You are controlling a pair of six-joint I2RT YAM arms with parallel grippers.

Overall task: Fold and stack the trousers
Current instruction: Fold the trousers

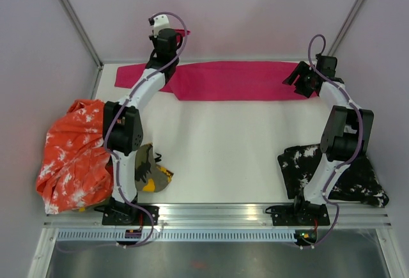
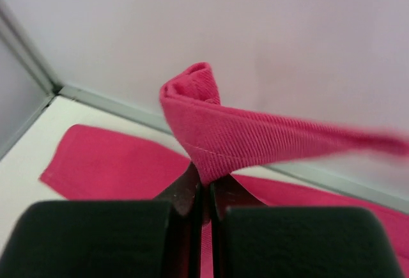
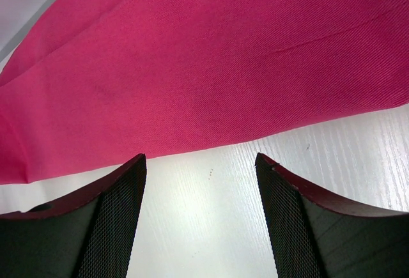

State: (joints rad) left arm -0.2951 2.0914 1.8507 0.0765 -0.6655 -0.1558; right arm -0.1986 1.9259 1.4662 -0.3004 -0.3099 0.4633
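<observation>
Left gripper [image 2: 206, 185]: clamped on a lifted edge of the pink trousers [image 1: 236, 81], far left.
Right gripper [image 3: 199, 161]: jaws wide, empty, over the pink cloth's near edge, far right.
Pink trousers: a long strip along the table's [image 1: 223, 150] far side.
Progress: early, I judge; no stack. The orange-white pair [image 1: 73, 153], camouflage pair [image 1: 152, 169] and black pair [image 1: 332, 172] lie crumpled near me.
</observation>
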